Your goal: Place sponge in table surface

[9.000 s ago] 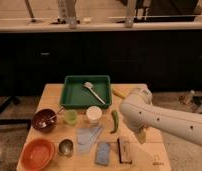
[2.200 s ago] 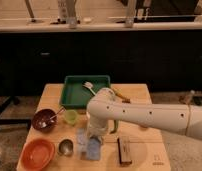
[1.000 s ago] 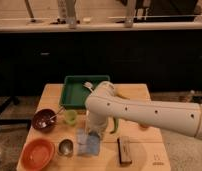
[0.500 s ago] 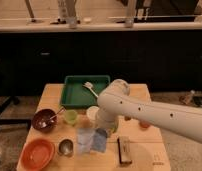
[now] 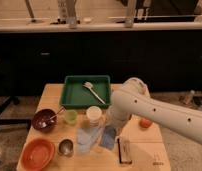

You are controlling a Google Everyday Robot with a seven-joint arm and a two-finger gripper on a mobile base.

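The blue rectangular sponge (image 5: 109, 138) hangs above the light wooden table (image 5: 146, 150), near its middle and towards the near edge. The gripper (image 5: 111, 126) hangs right over it at the end of the white robot arm (image 5: 159, 115), which comes in from the right. It grips the sponge.

Just left of the sponge lies a pale bluish crumpled thing (image 5: 86, 140), and just right of it a dark rectangular block (image 5: 125, 150). Bare wood shows at the near right corner and along the far left edge.

Far on the table stands a green plastic tray (image 5: 69, 100) holding a pale utensil (image 5: 94, 92). In front of it stand a white cup (image 5: 94, 115) and a small green cup (image 5: 70, 117). To the left, a dark red bowl (image 5: 43, 121) holds a spoon. Nearer are a small metal cup (image 5: 66, 147) and an orange bowl (image 5: 38, 154). A small orange round thing (image 5: 145, 123) sits under the arm at the right.

Behind the table runs a long counter with dark cabinets (image 5: 99, 55).
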